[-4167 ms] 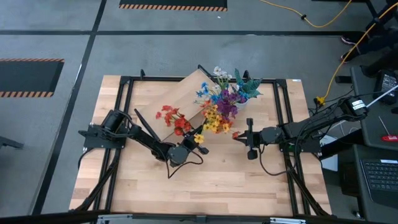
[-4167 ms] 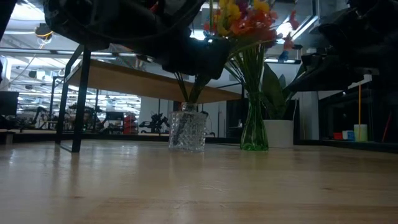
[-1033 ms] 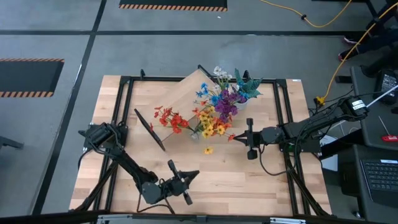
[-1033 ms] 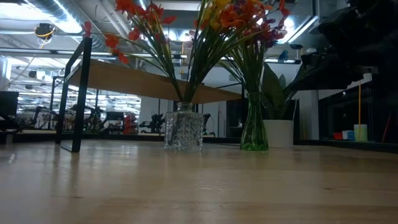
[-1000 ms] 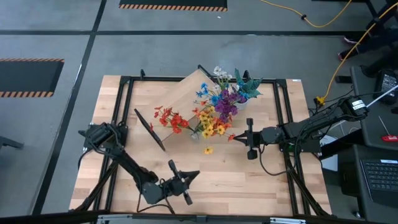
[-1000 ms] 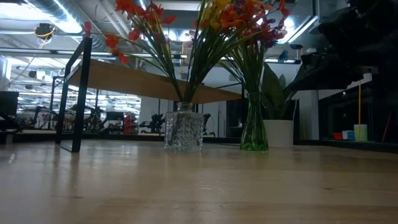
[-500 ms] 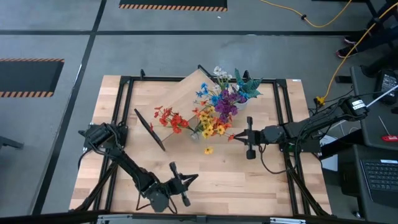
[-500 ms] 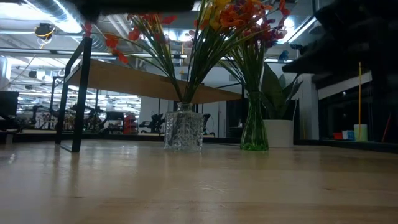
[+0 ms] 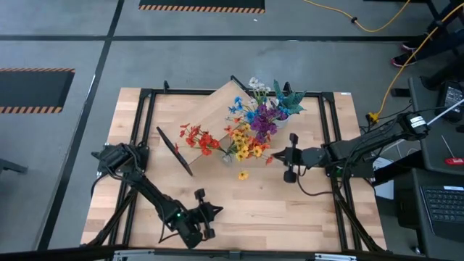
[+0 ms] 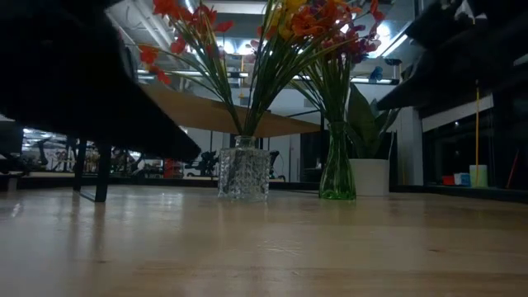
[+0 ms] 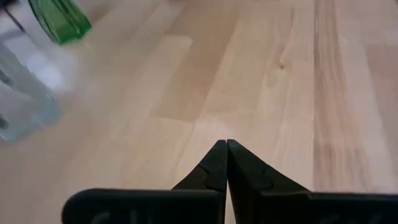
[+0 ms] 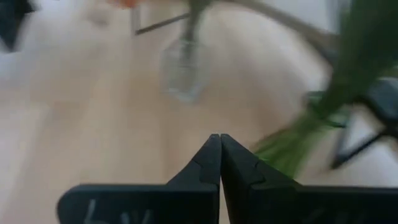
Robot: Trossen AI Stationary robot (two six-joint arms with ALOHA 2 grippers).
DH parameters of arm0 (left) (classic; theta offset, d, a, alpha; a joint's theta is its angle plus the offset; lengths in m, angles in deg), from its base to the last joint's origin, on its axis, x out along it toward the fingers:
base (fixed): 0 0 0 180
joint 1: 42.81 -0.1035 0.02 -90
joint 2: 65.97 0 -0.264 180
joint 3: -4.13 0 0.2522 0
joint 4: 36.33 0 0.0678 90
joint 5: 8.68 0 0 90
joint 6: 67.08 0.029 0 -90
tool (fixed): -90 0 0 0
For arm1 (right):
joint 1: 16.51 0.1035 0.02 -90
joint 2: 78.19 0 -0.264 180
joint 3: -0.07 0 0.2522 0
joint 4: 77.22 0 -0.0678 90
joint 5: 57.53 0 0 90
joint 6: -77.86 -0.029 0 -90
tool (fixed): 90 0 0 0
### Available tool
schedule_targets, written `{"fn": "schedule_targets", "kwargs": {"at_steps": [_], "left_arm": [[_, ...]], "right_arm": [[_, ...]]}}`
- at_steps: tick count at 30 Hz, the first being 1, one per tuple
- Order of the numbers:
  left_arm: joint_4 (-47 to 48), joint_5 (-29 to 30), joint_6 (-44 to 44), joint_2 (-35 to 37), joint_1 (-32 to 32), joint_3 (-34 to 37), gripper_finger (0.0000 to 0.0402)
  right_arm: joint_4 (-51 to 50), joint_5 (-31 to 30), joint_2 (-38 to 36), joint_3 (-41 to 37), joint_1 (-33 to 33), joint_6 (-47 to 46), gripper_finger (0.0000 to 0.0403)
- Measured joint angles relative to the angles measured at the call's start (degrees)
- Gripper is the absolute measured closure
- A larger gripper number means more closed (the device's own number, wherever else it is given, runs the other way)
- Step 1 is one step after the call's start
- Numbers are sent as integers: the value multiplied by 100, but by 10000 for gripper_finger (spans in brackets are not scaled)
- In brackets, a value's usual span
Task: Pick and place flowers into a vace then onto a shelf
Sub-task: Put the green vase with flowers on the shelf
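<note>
The flowers (image 9: 246, 134) stand in two vases near the counter's (image 9: 312, 210) centre, a clear vase (image 10: 243, 173) and a green vase (image 10: 337, 175) at its three o'clock. One yellow bloom (image 9: 243, 175) hangs out over the counter at their six o'clock. The shelf (image 9: 210, 119), at their eleven o'clock, carries neither vase, so that step looks undone. The left gripper (image 9: 201, 217) sits at six o'clock, fingers pressed together and empty. The right gripper (image 9: 290, 165), at three o'clock, is likewise closed on nothing.
</note>
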State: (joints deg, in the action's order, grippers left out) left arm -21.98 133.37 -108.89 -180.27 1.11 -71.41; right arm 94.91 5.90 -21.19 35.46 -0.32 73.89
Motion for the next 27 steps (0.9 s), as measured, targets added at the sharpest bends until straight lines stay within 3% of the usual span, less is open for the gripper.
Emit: {"fn": "schedule_targets", "kwargs": {"at_steps": [4,8,11,16,23,27], "left_arm": [[-77,429,394,24,212,145,400],[-106,616,-9,204,497,393,399],[-717,885,157,312,650,657,400],[-2433,781,991,328,615,1244,400],[-4663,78,1729,326,342,1974,400],[-5307,-35,1998,326,246,2111,399]], "right_arm": [[641,-590,0,-294,-7,212,396],[2299,-532,0,-898,-68,734,395],[2940,-505,0,-1232,-217,768,394],[2962,140,0,-1344,-517,526,361],[2978,171,0,-1263,-758,581,296],[2954,282,68,-1263,-867,423,263]]}}
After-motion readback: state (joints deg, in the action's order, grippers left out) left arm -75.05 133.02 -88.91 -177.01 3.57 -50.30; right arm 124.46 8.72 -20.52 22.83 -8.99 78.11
